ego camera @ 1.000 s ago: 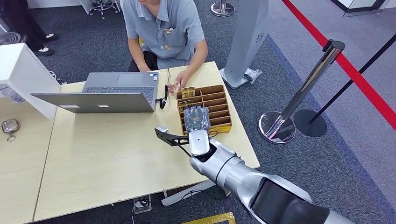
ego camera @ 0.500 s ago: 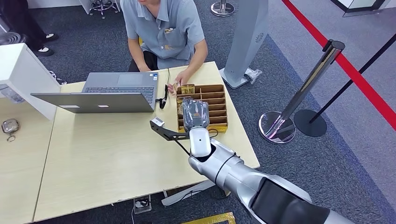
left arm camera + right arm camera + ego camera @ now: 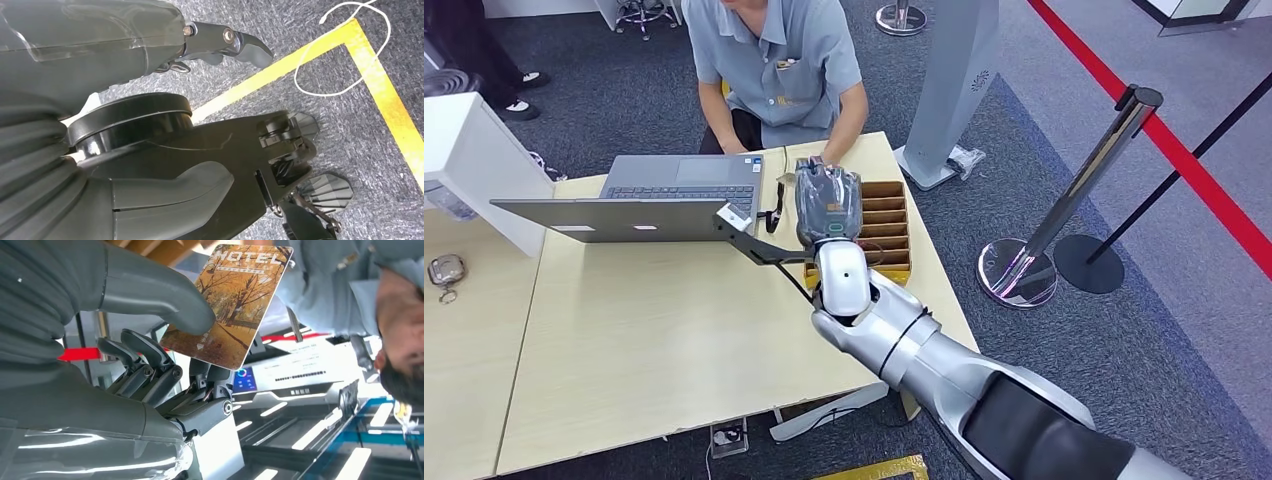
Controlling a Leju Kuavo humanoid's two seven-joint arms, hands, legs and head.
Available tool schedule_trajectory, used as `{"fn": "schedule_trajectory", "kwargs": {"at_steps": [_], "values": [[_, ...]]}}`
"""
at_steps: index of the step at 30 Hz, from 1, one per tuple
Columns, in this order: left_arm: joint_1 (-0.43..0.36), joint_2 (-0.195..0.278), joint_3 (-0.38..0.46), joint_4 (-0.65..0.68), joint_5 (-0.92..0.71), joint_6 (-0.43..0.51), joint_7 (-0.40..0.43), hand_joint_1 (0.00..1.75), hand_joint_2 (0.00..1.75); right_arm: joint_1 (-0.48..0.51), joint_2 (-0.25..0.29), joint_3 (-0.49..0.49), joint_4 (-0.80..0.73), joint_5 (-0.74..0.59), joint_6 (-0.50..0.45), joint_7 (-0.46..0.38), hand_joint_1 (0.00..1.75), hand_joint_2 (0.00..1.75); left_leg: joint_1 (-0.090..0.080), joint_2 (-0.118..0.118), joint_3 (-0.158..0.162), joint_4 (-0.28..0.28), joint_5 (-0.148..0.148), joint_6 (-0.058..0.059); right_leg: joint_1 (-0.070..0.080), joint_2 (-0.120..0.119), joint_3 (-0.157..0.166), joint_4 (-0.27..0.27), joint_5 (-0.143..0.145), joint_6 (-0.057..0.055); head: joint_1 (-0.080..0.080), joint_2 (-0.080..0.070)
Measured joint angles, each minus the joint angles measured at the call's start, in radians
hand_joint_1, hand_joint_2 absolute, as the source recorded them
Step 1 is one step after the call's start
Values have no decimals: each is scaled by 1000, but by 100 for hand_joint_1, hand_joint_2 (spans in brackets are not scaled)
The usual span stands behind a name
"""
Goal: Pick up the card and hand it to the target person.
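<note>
My right hand (image 3: 826, 203) is raised over the far end of the wooden slotted box (image 3: 890, 226), close in front of the seated person in a grey shirt (image 3: 779, 70). In the right wrist view that hand (image 3: 150, 365) pinches the card (image 3: 235, 300) between thumb and fingers: an orange autumn-tree hotel card, held out towards the person (image 3: 360, 285). My left hand (image 3: 220, 42) hangs beside my body over the carpet, its fingers loosely apart with nothing in them.
A grey laptop (image 3: 654, 195) stands open on the light wooden table (image 3: 644, 330), left of the box. A white cabinet (image 3: 474, 160) is at the table's far left. A chrome stanchion (image 3: 1064, 210) and a red barrier belt are to the right.
My right hand has risen from above the near part of the box and moved away from me towards the person, carrying the card. The person's hand by the box is now behind my hand.
</note>
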Motion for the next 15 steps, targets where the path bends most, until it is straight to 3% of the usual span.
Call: {"fn": "schedule_trajectory", "kwargs": {"at_steps": [7, 15], "values": [[-9, -9, -20, 0, -31, -16, 11, 0, 175, -55, 82, 5, 197, -13, -16, -20, 175, 175, 0, 1, 1, -1, 0, 0, 0, 1, 0, 0, 0, 0, 0, 0], [-13, -12, -30, 0, -47, -28, 18, 0, 175, -78, 120, 12, 265, -8, -16, -16, 175, 175, 0, 1, 1, -1, 0, 0, 0, 1, 1, -1, 0, 0, 0, 0]]}}
